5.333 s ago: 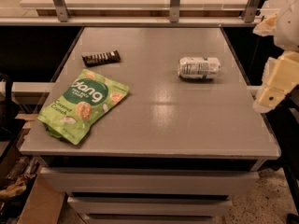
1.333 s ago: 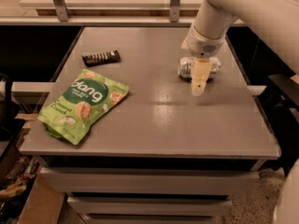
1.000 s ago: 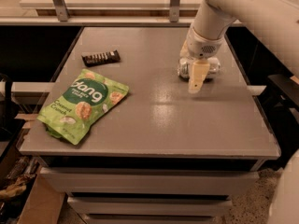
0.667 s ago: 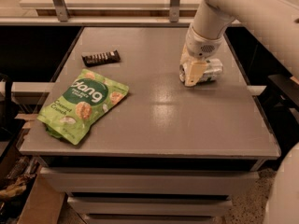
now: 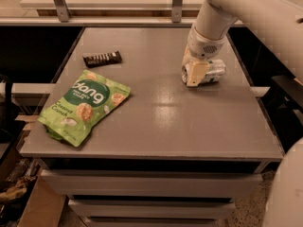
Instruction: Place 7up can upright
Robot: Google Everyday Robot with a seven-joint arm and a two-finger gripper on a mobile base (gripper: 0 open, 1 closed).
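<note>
The 7up can (image 5: 214,73) lies on its side on the grey table (image 5: 156,112), at the right side towards the back. It is silvery-white with green markings. My gripper (image 5: 193,74) has come down from above onto the can's left end, and its cream fingers (image 5: 195,73) are near that end. The white arm (image 5: 222,13) reaches in from the upper right. The can's left end shows just left of the fingers.
A green snack pouch (image 5: 85,105) lies at the front left of the table. A dark candy bar wrapper (image 5: 102,58) lies at the back left. The table's right edge is close to the can. Metal posts (image 5: 177,1) stand behind the table.
My gripper has come in from the right, moved left and down over the can, and now sits at its left end. The can has stayed lying on its side.
</note>
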